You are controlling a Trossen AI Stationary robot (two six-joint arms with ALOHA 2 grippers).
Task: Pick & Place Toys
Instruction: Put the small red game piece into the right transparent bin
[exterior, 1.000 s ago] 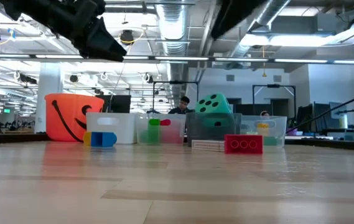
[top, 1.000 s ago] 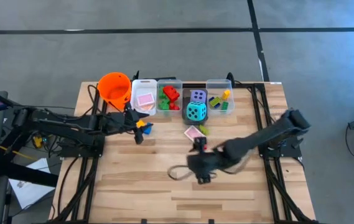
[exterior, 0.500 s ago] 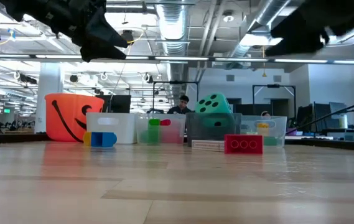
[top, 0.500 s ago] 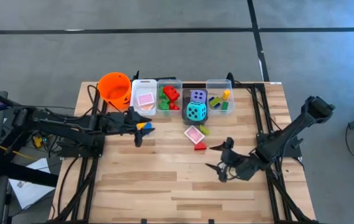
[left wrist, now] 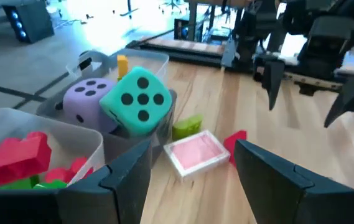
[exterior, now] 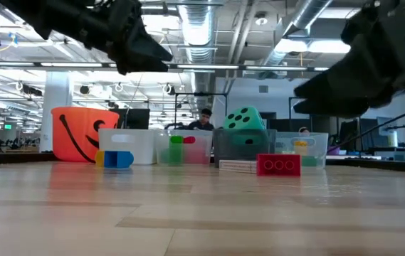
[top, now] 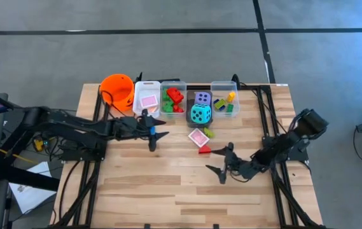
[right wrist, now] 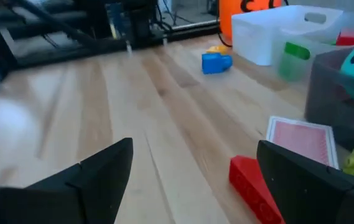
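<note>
**A:** So which arm gets the red brick (top: 204, 150)? It's mid-counter, just in front of the pink card deck (top: 198, 136).

**B:** Probably the right pincer (top: 219, 164). It's spread and empty, closest to it, and the brick sits just ahead of its tips toward the bins at the far edge. The left pincer (top: 154, 135) is also spread, holding nothing, near the white bin (top: 147, 86).

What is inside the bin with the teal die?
The teal die sits in the dark bin beside a purple die. Anything beneath the dice is covered.
</note>
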